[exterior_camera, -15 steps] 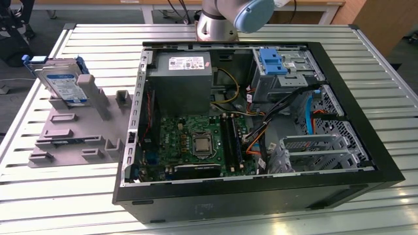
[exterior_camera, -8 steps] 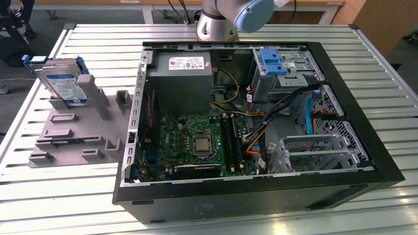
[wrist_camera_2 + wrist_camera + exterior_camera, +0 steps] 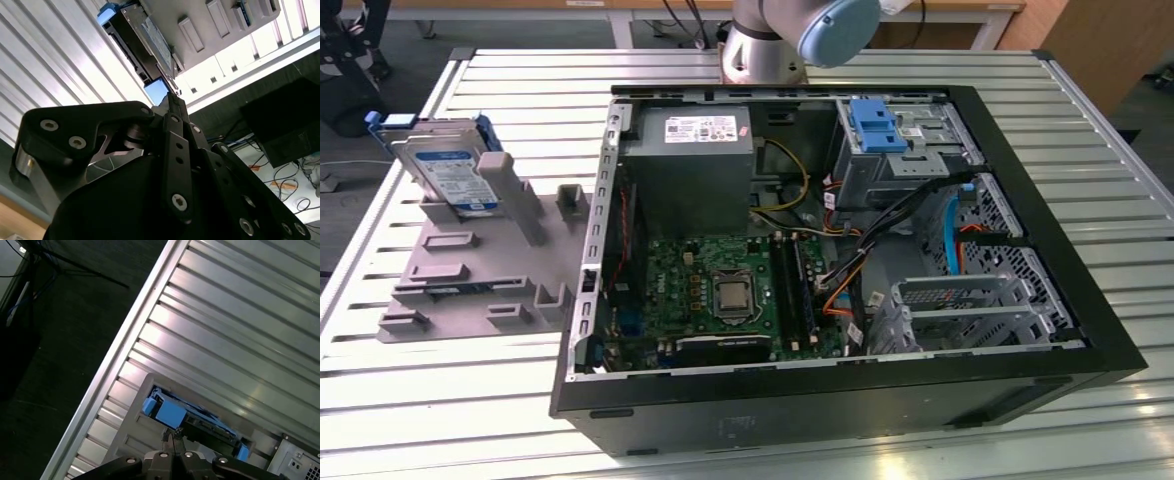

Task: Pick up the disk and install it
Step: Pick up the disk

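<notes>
Slatted table (image 3: 520, 80) — the disk (image 3: 451, 172) stands part-hidden in its holder (image 3: 480, 270); gripper (image 3: 170, 439) closed.

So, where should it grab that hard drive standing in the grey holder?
Probably by the upper edge, coming from above. The hard drive stands on edge in the grey holder, so its lower part is boxed in, while its top, framed by the blue bracket, stands free. A pinch across its two flat faces would suit its thin shape.
</notes>
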`<state>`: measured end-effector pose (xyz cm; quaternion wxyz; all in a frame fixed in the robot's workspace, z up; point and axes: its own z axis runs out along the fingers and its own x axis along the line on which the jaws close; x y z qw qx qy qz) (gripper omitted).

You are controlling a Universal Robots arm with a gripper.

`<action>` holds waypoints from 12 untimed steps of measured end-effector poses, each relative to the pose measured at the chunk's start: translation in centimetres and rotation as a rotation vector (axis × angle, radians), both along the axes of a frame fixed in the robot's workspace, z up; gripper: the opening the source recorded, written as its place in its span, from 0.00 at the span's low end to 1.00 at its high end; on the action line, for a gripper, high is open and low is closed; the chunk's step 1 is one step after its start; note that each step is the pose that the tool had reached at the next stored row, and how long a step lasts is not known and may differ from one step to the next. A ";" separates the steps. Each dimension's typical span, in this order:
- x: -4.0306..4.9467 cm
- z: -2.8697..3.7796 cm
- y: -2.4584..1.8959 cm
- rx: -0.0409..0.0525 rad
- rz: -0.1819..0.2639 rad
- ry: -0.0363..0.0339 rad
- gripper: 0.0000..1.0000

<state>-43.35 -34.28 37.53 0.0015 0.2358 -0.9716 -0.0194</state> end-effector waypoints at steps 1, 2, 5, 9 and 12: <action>0.00 0.00 0.00 0.0000 0.006 0.0000 0.11; 0.00 0.00 0.00 0.0000 0.012 0.0000 0.11; 0.00 0.00 0.00 0.0000 0.027 0.0000 0.11; 0.00 0.00 0.00 0.0000 0.047 0.0000 0.11; 0.00 -0.01 0.00 0.0000 0.067 0.0000 0.11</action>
